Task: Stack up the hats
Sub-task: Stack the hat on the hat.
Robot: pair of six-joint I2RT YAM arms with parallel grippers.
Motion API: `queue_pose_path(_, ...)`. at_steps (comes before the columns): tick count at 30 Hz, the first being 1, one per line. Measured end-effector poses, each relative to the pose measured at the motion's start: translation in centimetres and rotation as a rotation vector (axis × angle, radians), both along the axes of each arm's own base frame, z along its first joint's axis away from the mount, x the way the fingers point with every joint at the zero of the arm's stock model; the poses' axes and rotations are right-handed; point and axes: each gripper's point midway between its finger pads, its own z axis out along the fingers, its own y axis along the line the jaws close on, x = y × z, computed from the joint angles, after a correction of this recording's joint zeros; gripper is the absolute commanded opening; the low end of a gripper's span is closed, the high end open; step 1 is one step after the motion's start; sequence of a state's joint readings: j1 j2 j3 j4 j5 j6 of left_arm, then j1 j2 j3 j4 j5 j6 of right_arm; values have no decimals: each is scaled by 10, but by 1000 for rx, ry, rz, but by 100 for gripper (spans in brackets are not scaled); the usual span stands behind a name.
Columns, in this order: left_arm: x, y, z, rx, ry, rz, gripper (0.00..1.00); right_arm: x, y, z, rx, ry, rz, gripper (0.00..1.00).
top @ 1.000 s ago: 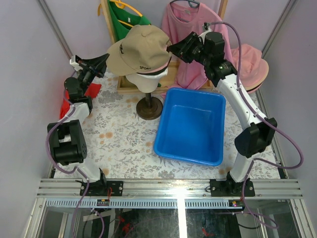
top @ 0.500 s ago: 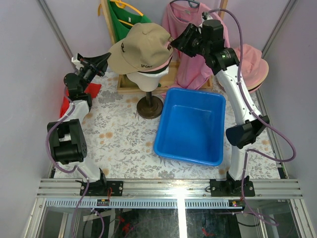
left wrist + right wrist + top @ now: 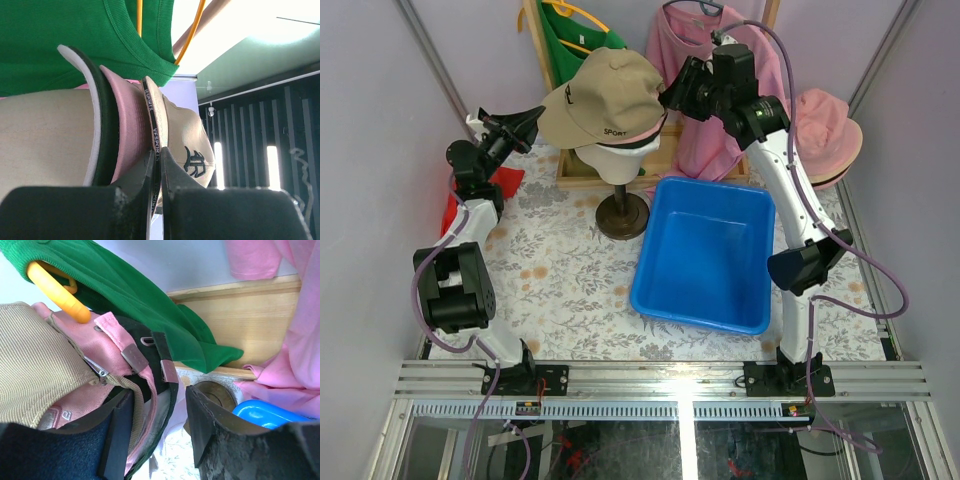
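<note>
A tan cap (image 3: 605, 95) tops the caps stacked on the mannequin head (image 3: 617, 160) near the desk's far edge. The left hand (image 3: 525, 128) is clamped on its brim. The right hand (image 3: 672, 95) has its fingers apart around the rear straps. Probably best to settle brim and back level before letting go.
</note>
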State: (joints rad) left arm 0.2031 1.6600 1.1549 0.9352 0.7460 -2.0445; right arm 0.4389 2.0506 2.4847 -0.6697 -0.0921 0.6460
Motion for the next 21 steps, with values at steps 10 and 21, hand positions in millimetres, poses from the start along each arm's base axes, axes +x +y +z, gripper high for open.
queue_pose_path(10,0,2,-4,2,27,-7,0,3,0,-13,-51,-1,-7,52)
queue_pose_path(21,-3,1,-14,8,34,-5,0,1,-3,-18,-72,-15,-15,52)
